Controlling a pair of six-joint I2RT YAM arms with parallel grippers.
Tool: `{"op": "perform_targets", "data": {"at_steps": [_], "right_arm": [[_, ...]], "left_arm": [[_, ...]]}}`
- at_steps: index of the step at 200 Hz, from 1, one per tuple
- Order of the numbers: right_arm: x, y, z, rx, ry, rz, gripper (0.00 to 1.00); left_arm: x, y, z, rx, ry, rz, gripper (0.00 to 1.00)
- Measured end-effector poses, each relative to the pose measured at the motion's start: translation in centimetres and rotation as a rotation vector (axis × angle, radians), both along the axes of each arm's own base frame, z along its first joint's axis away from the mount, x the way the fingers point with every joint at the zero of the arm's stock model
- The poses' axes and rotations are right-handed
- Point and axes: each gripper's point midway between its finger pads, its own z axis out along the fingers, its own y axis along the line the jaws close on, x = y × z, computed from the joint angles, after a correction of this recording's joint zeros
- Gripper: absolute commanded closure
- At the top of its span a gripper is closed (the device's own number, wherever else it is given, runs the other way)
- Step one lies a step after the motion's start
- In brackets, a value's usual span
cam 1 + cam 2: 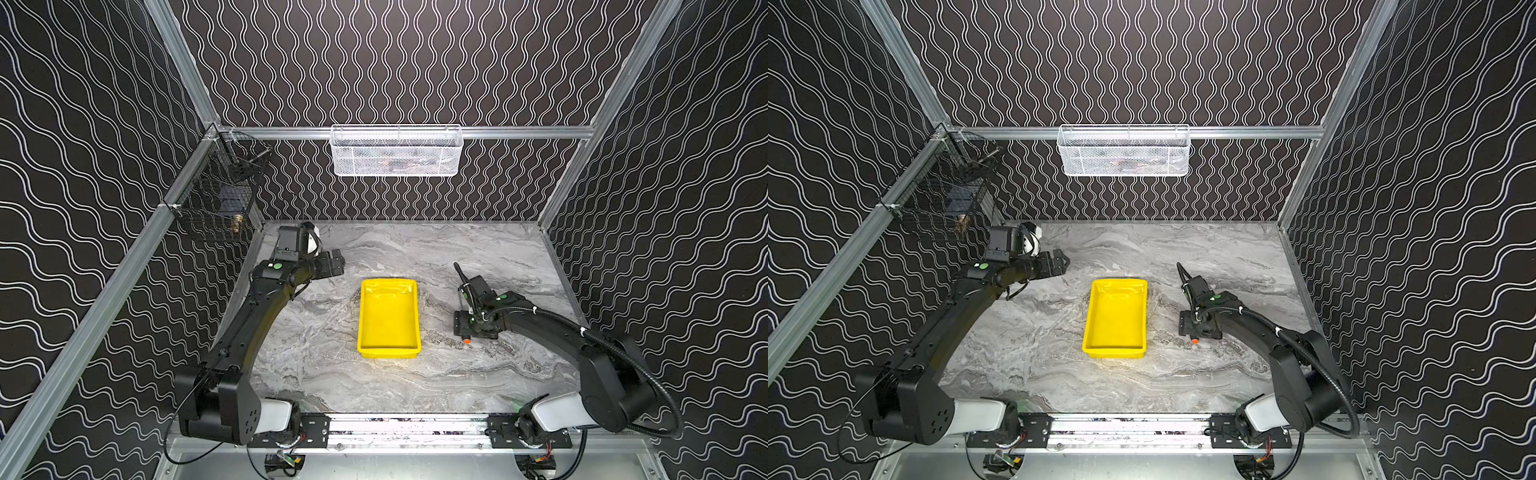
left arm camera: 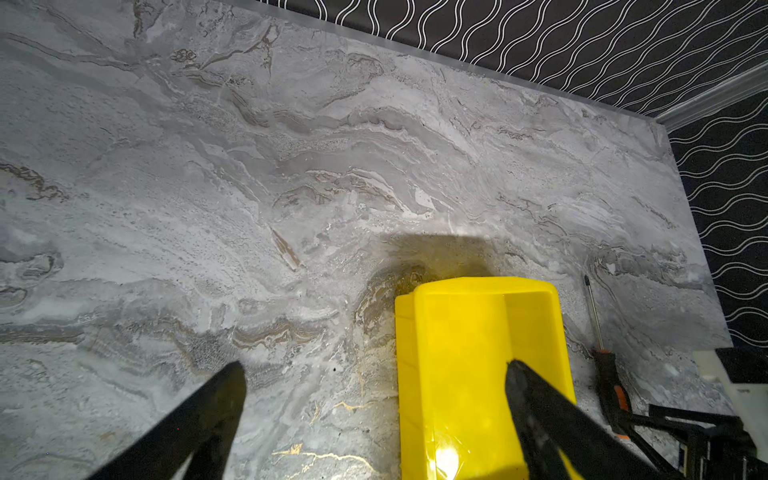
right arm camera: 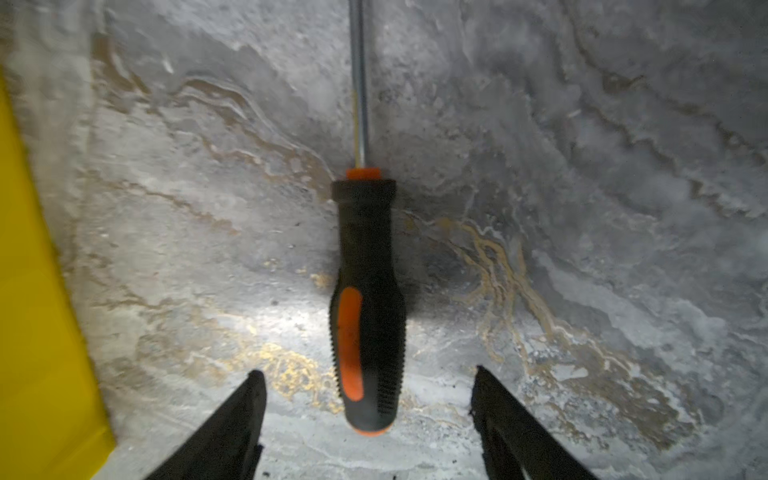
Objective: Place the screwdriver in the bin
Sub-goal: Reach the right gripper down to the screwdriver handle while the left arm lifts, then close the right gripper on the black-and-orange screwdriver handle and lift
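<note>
The screwdriver lies flat on the marble table, black handle with an orange stripe, thin shaft pointing away from my right gripper. My right gripper is open and low over the handle's orange-capped end, one finger on each side with gaps showing. In a top view the orange cap and part of the shaft peek out from under that gripper. The yellow bin sits mid-table, empty, just left of the screwdriver. My left gripper hangs open at the back left, holding nothing, only its right finger overlapping the bin in its wrist view.
A white mesh basket hangs on the back rail. A black wire basket hangs on the left rail above my left arm. Patterned walls close in three sides of the table. The bin's wall stands close beside my right gripper.
</note>
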Motion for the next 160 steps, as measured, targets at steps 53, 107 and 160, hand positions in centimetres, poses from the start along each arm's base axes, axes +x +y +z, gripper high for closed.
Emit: {"op": "perform_targets", "data": {"at_steps": [53, 107, 160], "right_arm": [[-0.3, 0.3, -1.9, -0.021, 0.052, 0.015, 0.44], [0.7, 0.8, -2.1, -0.018, 0.044, 0.025, 0.53], [0.8, 0.9, -2.6, -0.03, 0.057, 0.046, 0.78]], "left_arm": [[0.1, 0.5, 0.0, 0.002, -0.001, 0.009, 0.01], [0.2, 0.5, -0.2, 0.002, 0.005, 0.007, 0.01], [0.2, 0.6, -0.3, 0.004, 0.005, 0.004, 0.01]]}}
